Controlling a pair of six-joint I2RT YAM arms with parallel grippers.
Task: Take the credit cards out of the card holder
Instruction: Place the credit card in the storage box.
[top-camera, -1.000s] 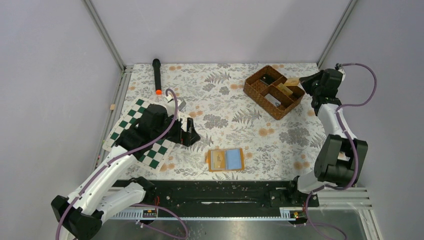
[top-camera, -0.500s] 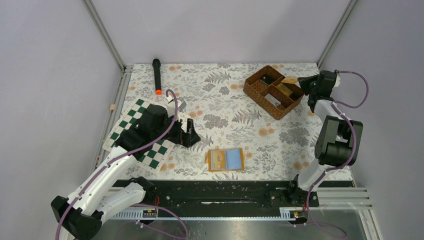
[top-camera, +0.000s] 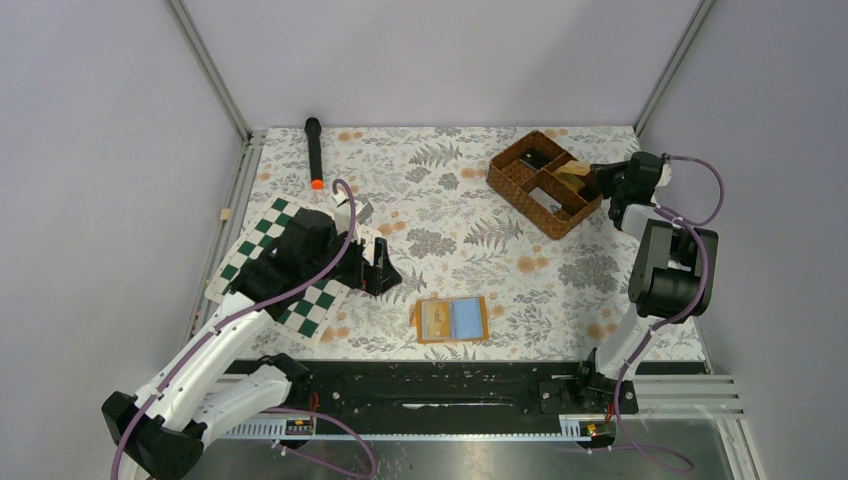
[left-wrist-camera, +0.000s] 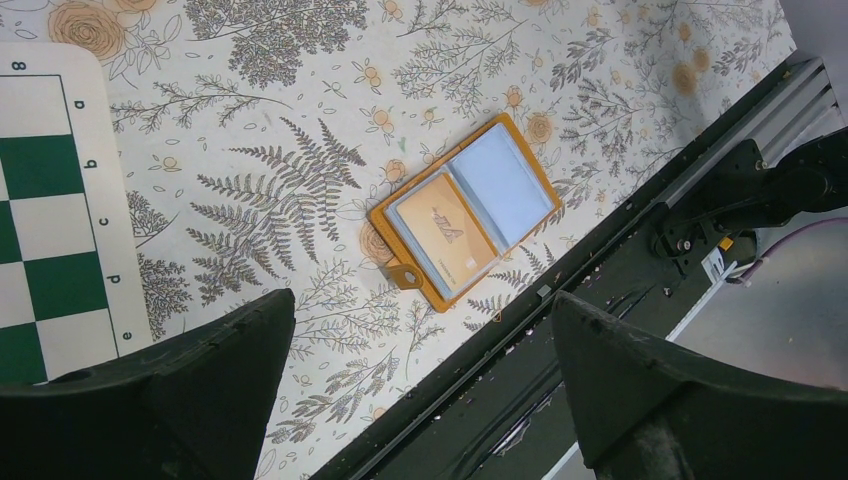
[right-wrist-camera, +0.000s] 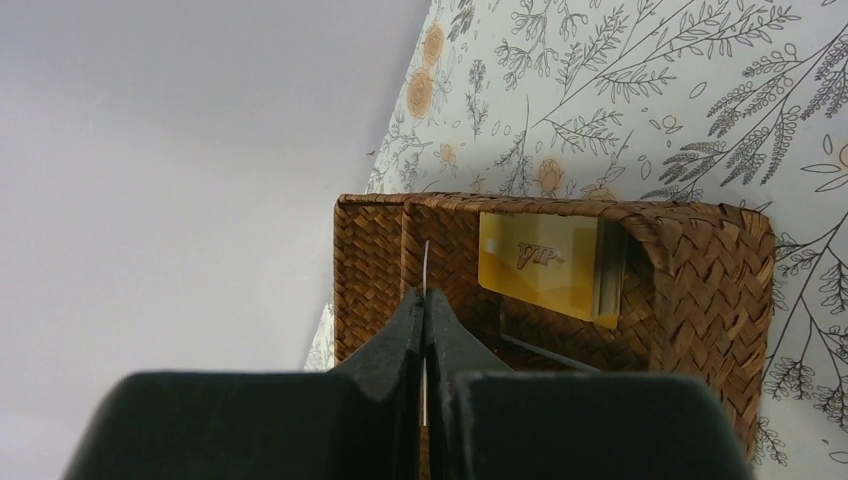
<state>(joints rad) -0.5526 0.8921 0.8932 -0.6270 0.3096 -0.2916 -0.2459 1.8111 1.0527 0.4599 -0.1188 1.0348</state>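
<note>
The right gripper was squeezed shut on a thin card. The card's gold face could be seen from above. The gripper was over the basket, and its dark body hid the near part of the basket. A gold card with print lay in one box of the basket, partly tucked under the woven wall. The left gripper was wide open and held nothing. It hung above the table, near the holder. The holder lay open and flat near the front edge of the table. A beige card sat in one half and a blue card in the other. The print on the beige card was too small to read.
</note>
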